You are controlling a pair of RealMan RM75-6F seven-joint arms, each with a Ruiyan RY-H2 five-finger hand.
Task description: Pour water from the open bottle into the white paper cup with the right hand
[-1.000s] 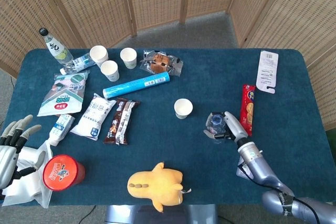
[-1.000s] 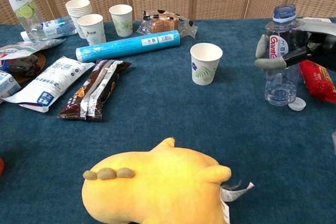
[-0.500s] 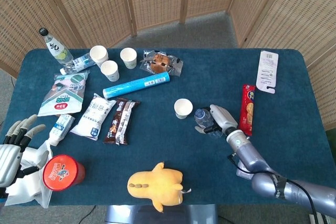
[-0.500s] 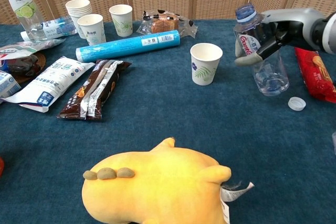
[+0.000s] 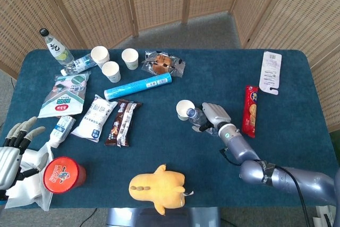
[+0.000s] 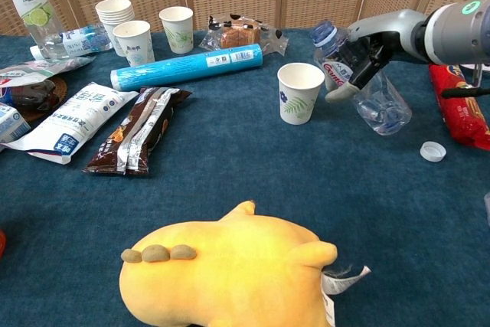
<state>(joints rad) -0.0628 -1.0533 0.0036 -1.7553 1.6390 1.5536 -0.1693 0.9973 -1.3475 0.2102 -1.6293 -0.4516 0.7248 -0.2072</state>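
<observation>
Bottle (image 6: 356, 74) of water, uncapped and nearly empty-looking, is grasped around its labelled middle by the right hand (image 6: 360, 59), fingers wrapped over the wrapper and the thumb underneath. It is lifted clear of the table and tilted, neck pointing toward ten o'clock in the chest view, with the open mouth just above and to the right of the white paper cup (image 6: 299, 93). In the head view the same right hand (image 5: 211, 116) sits at about three o'clock from the cup (image 5: 184, 108), the bottle's mouth reaching its rim.

Moving outward, the loose bottle cap (image 6: 432, 151) lies on the blue cloth at about four o'clock from the hand, and a red snack packet (image 6: 458, 112) lies just beyond it toward three o'clock. A yellow plush toy (image 6: 230, 269) fills the near foreground. Far off at the table's left corner the left hand (image 5: 16, 144) rests idle, fingers spread and holding nothing.

By my judgement the step in hand is the start of the pour: bottle tipped, mouth nearly over the cup, no stream visible. Next calls for bringing the mouth squarely over the cup's opening and tipping further, slowly, since the light cup could topple if the neck nudges it.
</observation>
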